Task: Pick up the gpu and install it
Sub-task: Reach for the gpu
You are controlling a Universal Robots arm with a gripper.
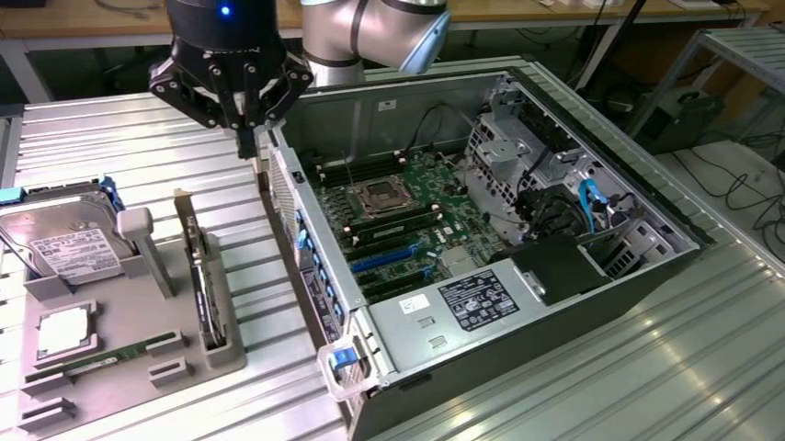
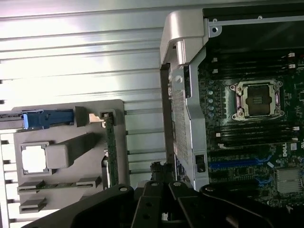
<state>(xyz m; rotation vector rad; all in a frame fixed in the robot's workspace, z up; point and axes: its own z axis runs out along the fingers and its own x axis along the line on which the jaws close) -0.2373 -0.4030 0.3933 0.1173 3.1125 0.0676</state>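
The gpu (image 1: 199, 276) stands on edge in a slot of the grey parts holder (image 1: 123, 358), at the exterior view's left. From the wrist view it appears as a thin dark-green strip, the gpu (image 2: 110, 149), in the same holder (image 2: 71, 118). My gripper (image 1: 252, 147) hangs shut and holds nothing. It sits above the metal table, just beyond the holder's far end and close to the rear wall of the open computer case (image 1: 289, 197). Its black fingers (image 2: 156, 199) point down beside that case wall (image 2: 183, 123).
The motherboard (image 1: 392, 220) lies inside the case, with an open CPU socket (image 2: 256, 97) and blue card slots (image 1: 386, 262). A hard drive (image 1: 68, 248), a CPU chip (image 1: 62, 333) and a green memory stick (image 1: 105, 360) share the holder. The table top is ribbed metal.
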